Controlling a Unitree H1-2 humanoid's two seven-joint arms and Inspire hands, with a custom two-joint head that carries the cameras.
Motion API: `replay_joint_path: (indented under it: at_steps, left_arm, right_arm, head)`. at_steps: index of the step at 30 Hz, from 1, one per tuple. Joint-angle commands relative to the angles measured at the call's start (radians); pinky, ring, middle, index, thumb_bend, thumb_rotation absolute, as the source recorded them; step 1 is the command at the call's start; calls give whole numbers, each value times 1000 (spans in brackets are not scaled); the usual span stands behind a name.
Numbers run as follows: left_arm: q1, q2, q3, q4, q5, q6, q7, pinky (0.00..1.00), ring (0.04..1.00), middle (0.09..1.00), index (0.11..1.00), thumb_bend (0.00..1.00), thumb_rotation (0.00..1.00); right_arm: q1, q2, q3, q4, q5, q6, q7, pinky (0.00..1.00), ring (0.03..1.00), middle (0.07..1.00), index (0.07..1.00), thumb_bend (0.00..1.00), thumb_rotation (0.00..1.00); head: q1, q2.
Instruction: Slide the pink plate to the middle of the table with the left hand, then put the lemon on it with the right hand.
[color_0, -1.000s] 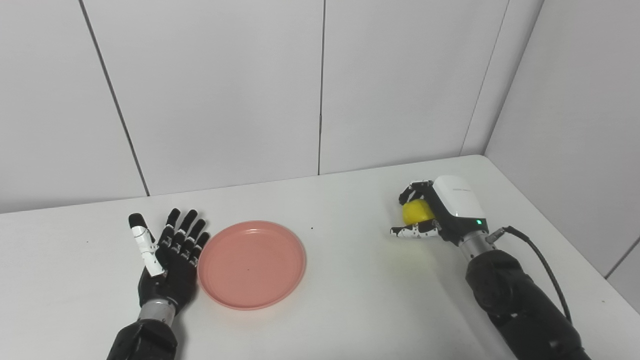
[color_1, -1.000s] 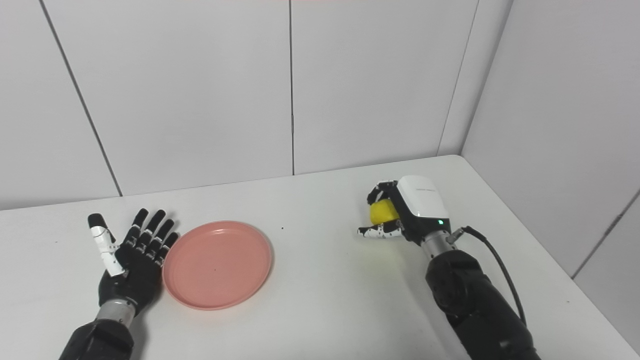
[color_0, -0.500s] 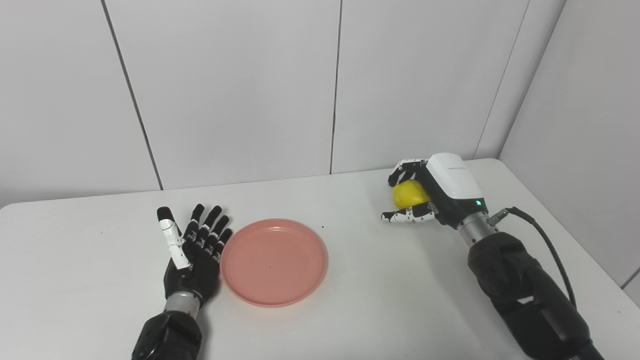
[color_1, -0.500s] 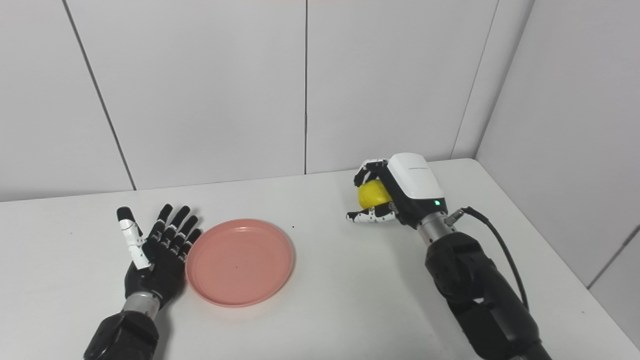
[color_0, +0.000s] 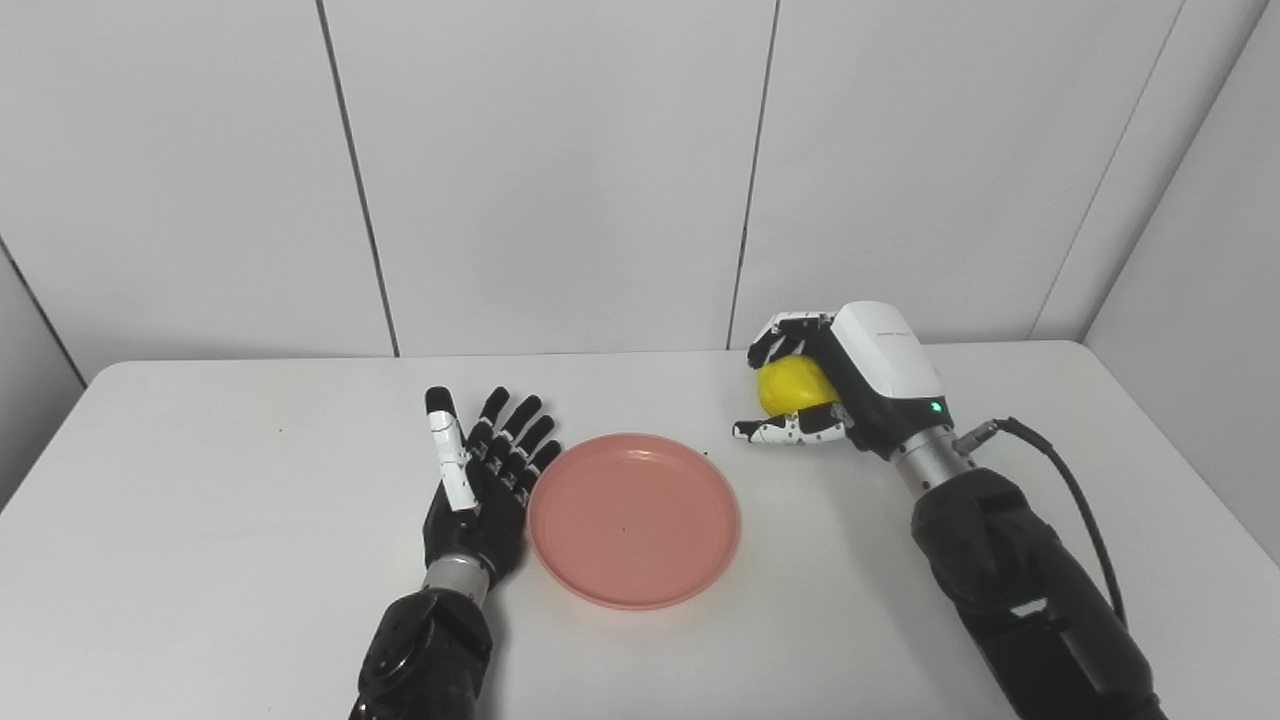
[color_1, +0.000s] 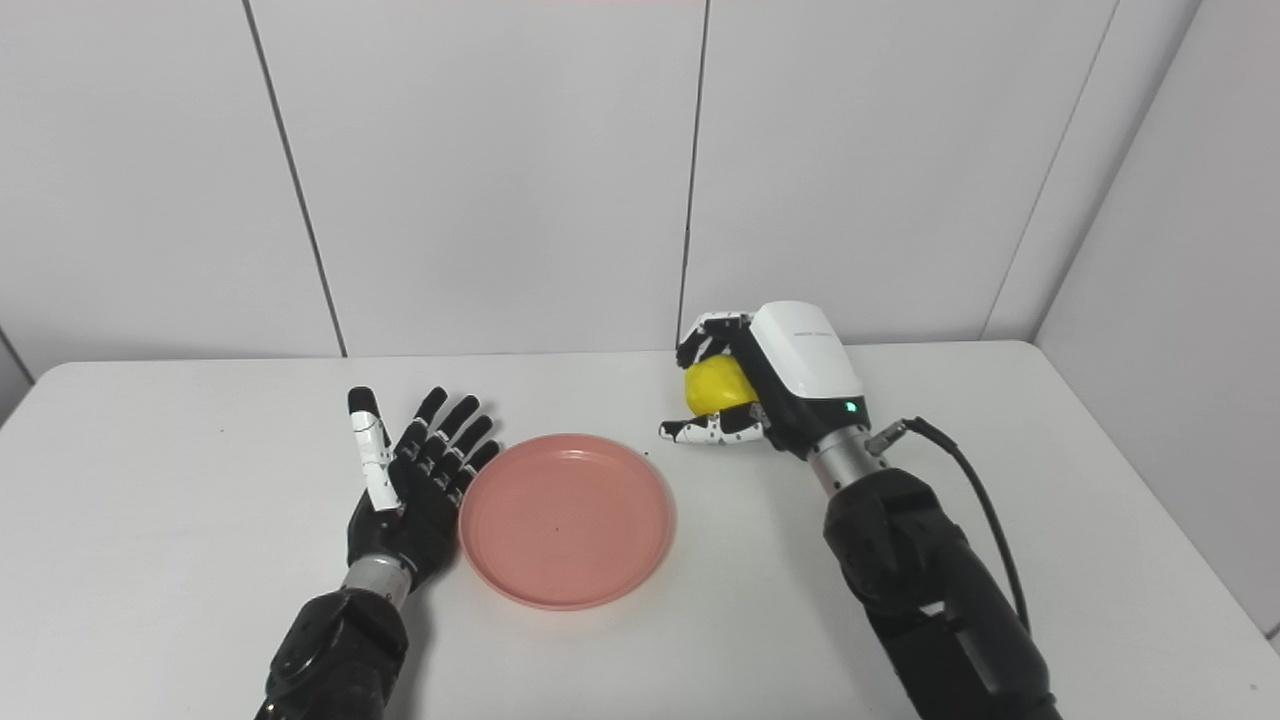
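A pink plate (color_0: 634, 519) lies empty near the middle of the white table (color_0: 200, 560). My left hand (color_0: 480, 485) is open, palm up with fingers spread, and lies flat just left of the plate, against its left rim. My right hand (color_0: 840, 385) is shut on the yellow lemon (color_0: 793, 385) and holds it above the table, just right of and behind the plate's far right edge. In the right eye view the lemon (color_1: 719, 385) shows between the curled fingers and the thumb.
White wall panels stand close behind the table and along its right side. A black cable (color_0: 1060, 490) runs from my right wrist down along the forearm. The table's left edge (color_0: 40, 460) is in view.
The camera has swung left, so the whole picture shifted right. My right hand has lifted the lemon off the table and carried it left toward the plate. The left hand has slid the plate right, toward the table's middle.
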Motion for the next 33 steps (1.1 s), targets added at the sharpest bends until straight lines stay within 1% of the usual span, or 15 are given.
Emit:
replay_joint_path:
  at_steps: [1,4,7,9,10,16,20,25,30,32,33]
  left_arm:
    - [52,-18,4,58,21,49,48,903,895,889,936,903,963]
    - [54,-21,-1,60,24,42,39,920,905,895,950,919,963]
    - [54,-24,-5,63,32,41,46,910,901,891,945,919,965]
    - [53,-26,-4,64,34,44,52,904,897,886,939,917,964]
    - [52,-27,-4,63,35,46,55,904,896,885,937,916,963]
    - [56,-34,-4,63,40,39,47,921,904,892,944,907,973]
    - [57,-33,-8,69,42,37,43,937,912,902,948,898,982]
    - [55,-30,-13,77,51,35,47,925,900,893,942,913,986]
    - [55,-32,-10,77,43,25,45,933,903,894,939,910,981]
    - [56,-33,-10,76,42,23,44,932,902,893,937,910,979]
    - [57,-34,-10,74,41,24,44,937,906,895,940,909,978]
  right_arm:
    - [-52,4,2,-13,-2,-45,-11,156,207,295,479,507,159]
    - [-58,16,13,-12,8,-52,-6,187,240,330,480,507,157]
    - [-73,23,27,-6,12,-61,3,201,255,345,481,507,158]
    - [-85,31,36,0,7,-68,2,185,238,329,482,507,158]
    - [-89,35,40,2,7,-72,0,166,216,306,481,508,156]
    - [-114,68,67,12,-5,-55,12,162,214,304,481,509,154]
    - [-129,90,85,33,-17,-61,14,165,216,304,481,509,154]
    - [-151,122,110,63,-27,-81,8,203,260,348,483,508,158]
    - [-156,146,140,96,-33,-99,9,201,258,340,481,507,160]
    - [-151,153,151,108,-38,-104,14,206,266,346,483,507,159]
    - [-147,155,159,116,-41,-106,18,219,284,366,485,507,158]
  head:
    - [9,-2]
    - [25,-3]
    - [33,-6]
    - [35,-8]
    - [35,-8]
    - [57,-10]
    - [61,-12]
    - [58,-14]
    - [58,-13]
    - [58,-12]
    - [58,-10]
